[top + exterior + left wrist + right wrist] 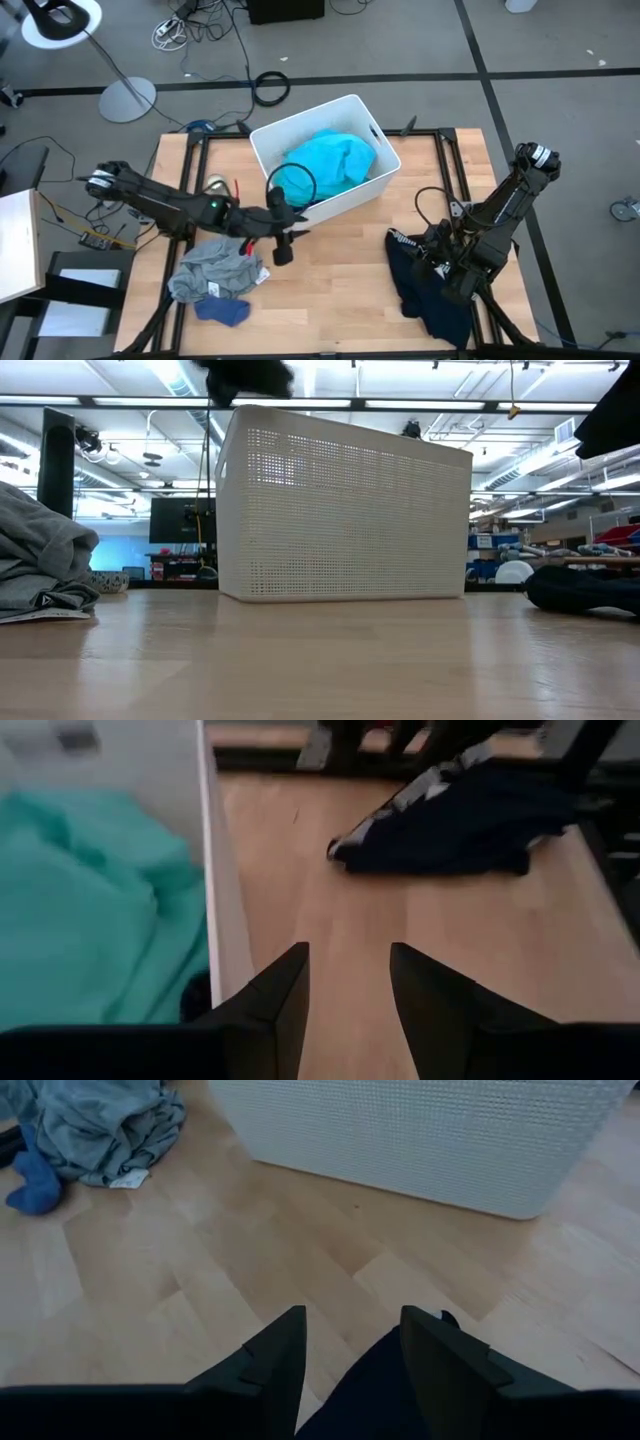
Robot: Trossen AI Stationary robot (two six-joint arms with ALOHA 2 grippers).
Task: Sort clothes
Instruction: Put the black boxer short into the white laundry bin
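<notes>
Jaws on both arms stand spread with nothing between them, as my two wrist views show. From the high view I see the left gripper (283, 238) hovering at the 6 o'clock edge of the white bin (375, 125), where the turquoise garment (325, 168) fills the inside. At 8 o'clock on the surface (330, 290) lies the grey garment (215, 268) with a small blue piece (222, 311) touching its lower edge. The right gripper (440, 272) sits at 4 o'clock, over the navy garment (425, 300).

Low view: the bin (340, 510) stands mid-surface, grey cloth (45, 565) at 9 o'clock, navy cloth (585, 588) at 3 o'clock.

Left wrist view: its fingers (285, 995) hang just outside the bin wall (225, 910), turquoise cloth (95, 910) inside it, navy garment (460, 825) with a white-lettered band well apart ahead.

Right wrist view: its fingers (275, 1355) hover over navy cloth (365, 1390); grey garment (105, 1125), blue piece (35, 1185) and bin (420, 1135) lie beyond
</notes>
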